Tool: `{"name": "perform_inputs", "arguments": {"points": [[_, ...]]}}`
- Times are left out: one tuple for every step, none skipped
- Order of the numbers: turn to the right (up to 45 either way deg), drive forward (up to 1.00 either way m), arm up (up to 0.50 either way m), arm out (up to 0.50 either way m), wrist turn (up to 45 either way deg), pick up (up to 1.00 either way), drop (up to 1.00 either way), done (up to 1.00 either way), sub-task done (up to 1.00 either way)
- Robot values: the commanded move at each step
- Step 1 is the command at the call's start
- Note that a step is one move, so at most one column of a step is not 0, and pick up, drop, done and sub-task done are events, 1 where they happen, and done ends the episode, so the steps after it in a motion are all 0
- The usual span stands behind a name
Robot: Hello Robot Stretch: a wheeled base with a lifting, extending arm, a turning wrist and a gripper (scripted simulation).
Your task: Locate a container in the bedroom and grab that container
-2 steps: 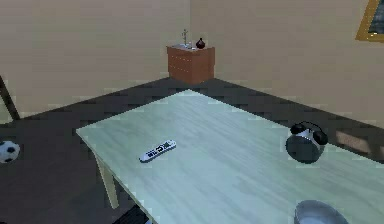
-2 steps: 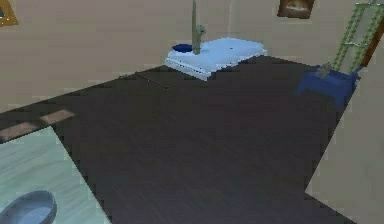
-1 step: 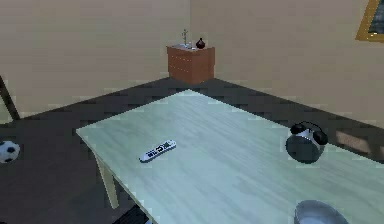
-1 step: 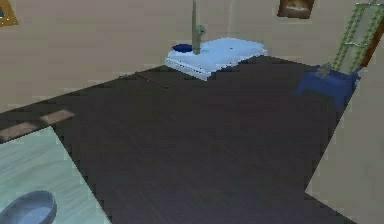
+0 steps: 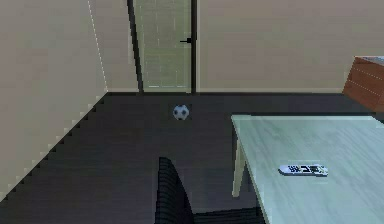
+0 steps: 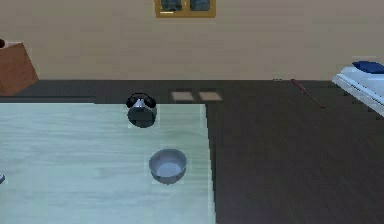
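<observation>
**Bowl on the table**

We saw a pale bowl (image 6: pixel 167 166) on the table (image 6: pixel 60 170), near its edge, with a dark round thing (image 6: pixel 141 110) just beyond. Ahead lay a remote (image 5: pixel 303 170), and a ball (image 5: pixel 180 113) before the door (image 5: pixel 162 45). The gripper's state we could not tell.

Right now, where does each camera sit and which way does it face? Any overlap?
Forward view: on the robot, facing ahead and slightly down, across dark floor to a door, a ball, and a pale table with a remote; own body: none.
Arm side view: on the robot's body, facing out sideways over the pale table with a grey bowl and a dark round object, toward a wall; own body: none.
Shared: likely the pale table.
</observation>
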Motion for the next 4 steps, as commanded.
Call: {"name": "perform_inputs", "arguments": {"points": [[0.0,0.00,0.50,0.00,0.0,0.00,0.00,0.00,0.00],[0.0,0.00,0.36,0.00,0.0,0.00,0.00,0.00,0.00],[0.0,0.00,0.00,0.22,0.0,0.00,0.00,0.00,0.00],[0.0,0.00,0.00,0.00,45.0,0.00,0.00,0.00,0.00]]}}
